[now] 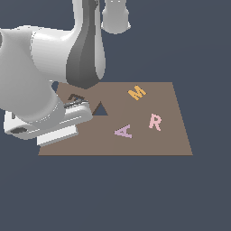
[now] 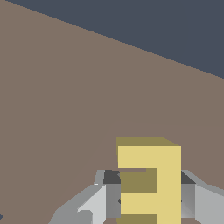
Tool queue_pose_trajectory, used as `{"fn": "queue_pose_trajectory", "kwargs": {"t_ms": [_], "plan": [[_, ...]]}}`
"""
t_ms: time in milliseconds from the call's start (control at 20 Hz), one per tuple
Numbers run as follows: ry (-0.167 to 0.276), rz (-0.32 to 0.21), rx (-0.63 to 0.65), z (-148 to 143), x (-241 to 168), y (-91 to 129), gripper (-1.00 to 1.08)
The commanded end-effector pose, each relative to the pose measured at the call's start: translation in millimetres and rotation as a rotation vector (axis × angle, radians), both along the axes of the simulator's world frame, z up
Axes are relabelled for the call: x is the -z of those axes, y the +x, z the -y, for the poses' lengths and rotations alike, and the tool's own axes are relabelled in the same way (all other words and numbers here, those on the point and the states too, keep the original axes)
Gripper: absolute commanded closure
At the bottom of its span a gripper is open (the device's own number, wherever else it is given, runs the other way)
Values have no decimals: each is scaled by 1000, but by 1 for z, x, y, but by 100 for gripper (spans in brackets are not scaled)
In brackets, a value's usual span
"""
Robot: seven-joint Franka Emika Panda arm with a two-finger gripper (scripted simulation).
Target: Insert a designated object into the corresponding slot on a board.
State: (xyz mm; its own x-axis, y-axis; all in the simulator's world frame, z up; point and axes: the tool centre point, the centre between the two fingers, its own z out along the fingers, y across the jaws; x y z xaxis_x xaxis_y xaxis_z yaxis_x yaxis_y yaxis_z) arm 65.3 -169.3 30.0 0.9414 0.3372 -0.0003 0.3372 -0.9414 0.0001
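Observation:
In the wrist view the designated object point(image 2: 168, 183), a pale-yellow E-shaped block, sits between my gripper point(image 2: 148, 194) fingers point(image 2: 111, 192), which press against its two sides over the brown board point(image 2: 65, 109). In the exterior view the arm covers the board's point(image 1: 149, 142) left part, hiding the block and the fingertips. Only a piece of the dark slot point(image 1: 75, 97) shows beside the arm, at the board's far left.
A dark triangular cutout point(image 1: 100, 109) lies just right of the hand. An orange M point(image 1: 136, 93), a pink R point(image 1: 155, 122) and a lilac A point(image 1: 123, 131) lie on the board's right half. Dark floor surrounds the board.

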Motion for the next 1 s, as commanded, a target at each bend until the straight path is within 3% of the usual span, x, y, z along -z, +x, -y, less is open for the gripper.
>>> {"fn": "queue_pose_trajectory", "kwargs": {"t_ms": [0,500,950], "plan": [[0,0,0,0,0,0,108],[0,0,41,3,0,-1,108],[0,0,214,13,-1,-9,108]]}}
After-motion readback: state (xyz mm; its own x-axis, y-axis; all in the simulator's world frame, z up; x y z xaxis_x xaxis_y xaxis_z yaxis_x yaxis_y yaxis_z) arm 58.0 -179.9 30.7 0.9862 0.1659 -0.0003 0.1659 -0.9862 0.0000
